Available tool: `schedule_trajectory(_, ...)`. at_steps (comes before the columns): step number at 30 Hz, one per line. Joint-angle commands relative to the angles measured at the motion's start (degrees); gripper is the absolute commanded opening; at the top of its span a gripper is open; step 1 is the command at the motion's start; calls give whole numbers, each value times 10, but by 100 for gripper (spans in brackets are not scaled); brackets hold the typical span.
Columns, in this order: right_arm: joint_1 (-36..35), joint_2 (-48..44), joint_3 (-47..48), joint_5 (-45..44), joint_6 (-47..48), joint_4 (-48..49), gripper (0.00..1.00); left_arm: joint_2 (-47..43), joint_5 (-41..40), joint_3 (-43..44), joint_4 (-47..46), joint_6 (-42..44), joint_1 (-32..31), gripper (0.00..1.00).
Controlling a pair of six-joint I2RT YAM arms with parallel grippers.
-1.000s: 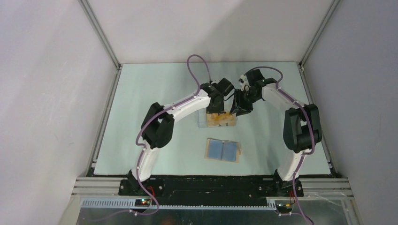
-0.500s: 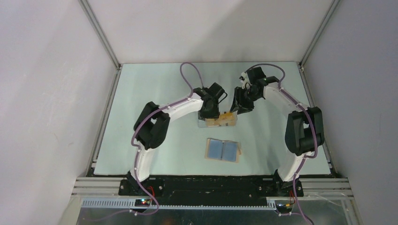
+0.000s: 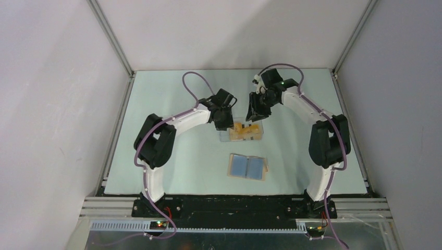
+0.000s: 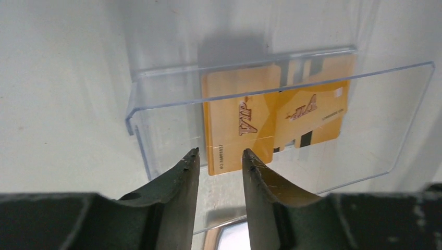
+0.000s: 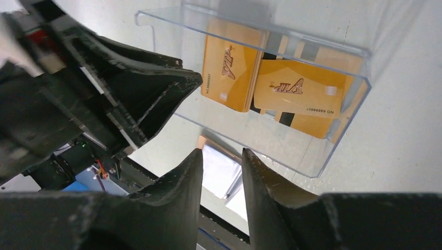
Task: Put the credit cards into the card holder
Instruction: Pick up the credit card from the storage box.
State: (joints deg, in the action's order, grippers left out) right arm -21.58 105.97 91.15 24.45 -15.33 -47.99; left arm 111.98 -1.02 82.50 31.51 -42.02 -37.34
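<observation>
Several orange-yellow credit cards (image 3: 244, 130) lie overlapping in a clear plastic tray (image 3: 225, 137) at mid-table. In the left wrist view one card (image 4: 242, 117) lies lengthwise and another (image 4: 312, 104) crosswise beside it. My left gripper (image 4: 221, 152) hovers at the tray's left end (image 3: 225, 124), open, with nothing between its fingers. At the tray's far right side my right gripper (image 3: 255, 115) is also open and empty (image 5: 221, 152). The card holder (image 3: 248, 167) lies spread open nearer the bases, showing tan edges and light blue panels.
The clear tray's walls (image 4: 136, 112) stand up around the cards. The left gripper's fingers (image 5: 156, 99) show in the right wrist view, close beside the tray (image 5: 292, 151). Grey enclosure walls surround the pale green table (image 3: 172, 104).
The left arm swung left, its gripper moving off the tray's top to its left end. The right gripper shifted left and farther back. The cards now lie uncovered in the tray.
</observation>
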Motion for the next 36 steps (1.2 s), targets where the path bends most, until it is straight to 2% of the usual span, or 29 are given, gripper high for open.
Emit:
schedule_trajectory(1, -8, 37, 24, 3, 7, -14, 36, -5, 26, 7, -38, -7, 2, 39)
schedule_trajectory(7, -15, 67, 18, 8, 3, -5, 30, -7, 25, 0, -43, -9, 4, 36)
schedule_trajectory(14, -37, 102, 29, 7, -11, 11, 31, -64, 21, -34, -52, 5, 20, 37)
schedule_trajectory(22, -57, 137, 51, -30, -22, 6, 36, -122, 92, -79, -82, 25, 58, 41)
schedule_trajectory(30, -72, 161, 73, -90, -21, -17, 44, -155, 70, -122, -84, 29, 80, 43)
schedule_trajectory(36, -82, 177, 84, -123, -18, -24, 47, -129, 85, -145, -98, 29, 91, 42)
